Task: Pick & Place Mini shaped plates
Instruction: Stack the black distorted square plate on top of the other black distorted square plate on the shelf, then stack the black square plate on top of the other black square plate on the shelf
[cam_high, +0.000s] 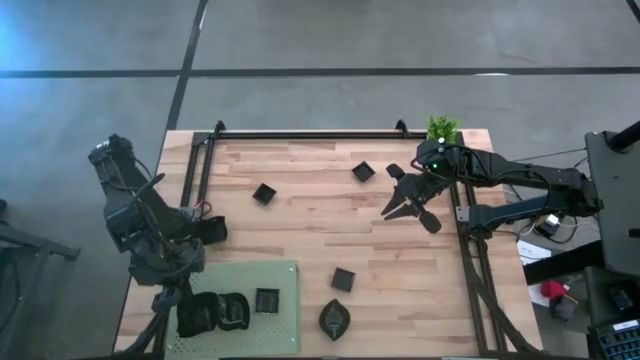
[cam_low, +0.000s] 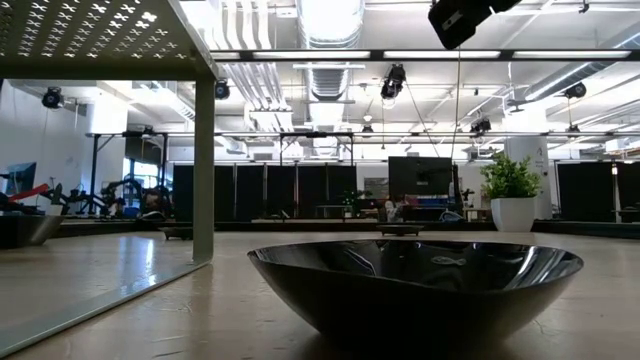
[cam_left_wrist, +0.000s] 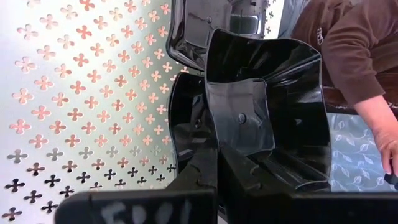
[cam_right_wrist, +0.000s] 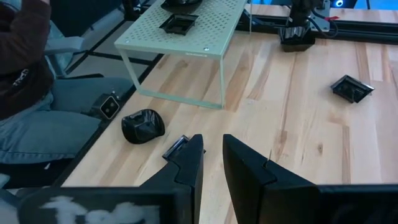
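Plates (cam_high: 343, 279), glossy black, lie scattered on the wooden table (cam_high: 310, 215); several sit on the perforated green stand (cam_high: 285, 275). Left gripper (cam_high: 205, 312) clenched on a plate (cam_left_wrist: 267, 106); right gripper (cam_high: 405, 205) hangs slightly parted, empty.

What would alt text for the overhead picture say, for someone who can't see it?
Seen from above, a wooden table holds scattered small black dishes, more sitting on a pale green perforated stand. The left arm's claw hangs over that stand; the right claw hovers above bare wood beside a small potted plant.
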